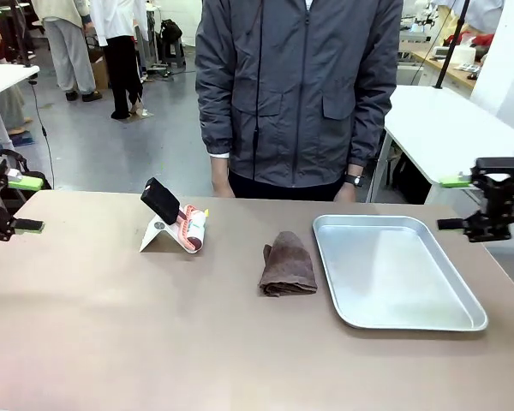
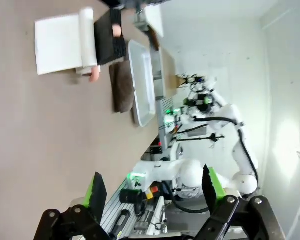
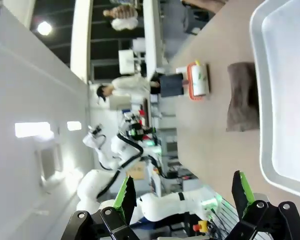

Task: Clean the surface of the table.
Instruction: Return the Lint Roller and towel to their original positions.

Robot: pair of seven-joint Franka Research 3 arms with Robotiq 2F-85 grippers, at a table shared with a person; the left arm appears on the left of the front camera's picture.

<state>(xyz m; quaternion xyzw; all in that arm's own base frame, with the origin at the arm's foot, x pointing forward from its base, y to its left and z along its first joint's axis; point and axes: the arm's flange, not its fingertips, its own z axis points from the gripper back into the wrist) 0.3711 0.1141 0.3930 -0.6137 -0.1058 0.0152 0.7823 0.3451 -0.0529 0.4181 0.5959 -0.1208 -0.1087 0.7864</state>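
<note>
The table (image 1: 111, 342) fills the lower part of the front view, and its near half is bare: a broad, flat, matte tan top, rigid and not something to lift, only to wipe across. Both arms are moving at its side edges, off the work area. The left gripper (image 1: 21, 204) hangs at the left edge with jaws spread wide and nothing between them; the right gripper (image 1: 452, 202) at the right edge is the same, wide open and empty.

Mid-table lies a folded brown cloth (image 1: 288, 265), soft and limp, probably light; it should bunch when pinched, so a grasp from above on the thick fold looks best. Just beside it on the right sits a steel tray (image 1: 394, 321), stiff, shiny, likely slippery, with a raised rim to avoid. Left of the cloth, well apart, a white stand (image 1: 158, 235) carries a dark-headed, pink tool (image 1: 178, 217).

At the far edge stands a person (image 1: 300, 94), hands near the tabletop.
</note>
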